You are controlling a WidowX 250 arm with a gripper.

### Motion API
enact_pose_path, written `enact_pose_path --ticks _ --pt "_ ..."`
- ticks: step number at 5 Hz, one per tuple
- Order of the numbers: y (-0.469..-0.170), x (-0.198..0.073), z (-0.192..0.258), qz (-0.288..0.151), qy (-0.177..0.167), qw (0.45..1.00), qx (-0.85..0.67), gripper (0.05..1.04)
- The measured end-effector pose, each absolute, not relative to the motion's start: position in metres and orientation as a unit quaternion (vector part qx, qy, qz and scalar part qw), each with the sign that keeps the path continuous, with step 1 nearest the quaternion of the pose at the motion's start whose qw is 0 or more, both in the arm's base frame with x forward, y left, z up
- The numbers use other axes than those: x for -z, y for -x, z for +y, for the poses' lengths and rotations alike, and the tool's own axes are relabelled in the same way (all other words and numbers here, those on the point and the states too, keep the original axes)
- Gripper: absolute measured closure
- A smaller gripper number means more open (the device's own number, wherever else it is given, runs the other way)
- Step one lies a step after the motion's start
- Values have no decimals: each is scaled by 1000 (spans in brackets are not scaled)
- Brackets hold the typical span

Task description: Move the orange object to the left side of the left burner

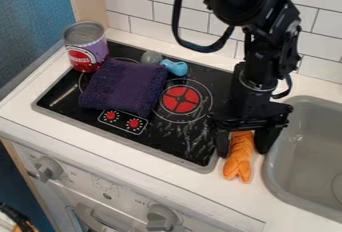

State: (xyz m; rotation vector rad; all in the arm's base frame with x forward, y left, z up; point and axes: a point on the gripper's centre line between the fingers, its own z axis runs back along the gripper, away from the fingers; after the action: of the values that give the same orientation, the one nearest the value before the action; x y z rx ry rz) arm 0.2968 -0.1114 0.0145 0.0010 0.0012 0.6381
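The gripper hangs down at the right, over the strip of counter between the stove and the sink. It is open, its two fingers standing apart on either side of the orange object. That object is long and ridged with a forked lower end, which lies toward the counter's front edge; its upper end is hidden beneath the gripper. A folded purple cloth covers most of the left burner, leaving part of its ring in view.
A purple and red can stands at the stove's back left corner. Behind the cloth are a light blue object and a greyish round one. The red-centred right burner is uncovered. The grey sink borders the counter strip.
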Motion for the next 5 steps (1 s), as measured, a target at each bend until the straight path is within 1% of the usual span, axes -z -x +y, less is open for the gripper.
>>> enact_pose_path --ticks 1,2,3,4,5 --pt "-298 -12 -113 -7 8 952 -306 405" --pt "-298 -12 -113 -8 8 952 -307 612" --pt "-297 -14 -113 -10 9 952 -305 629" --pt "-293 -19 -115 -6 18 951 -310 629" --pt "-297 -41 -109 -12 24 943 -331 629"
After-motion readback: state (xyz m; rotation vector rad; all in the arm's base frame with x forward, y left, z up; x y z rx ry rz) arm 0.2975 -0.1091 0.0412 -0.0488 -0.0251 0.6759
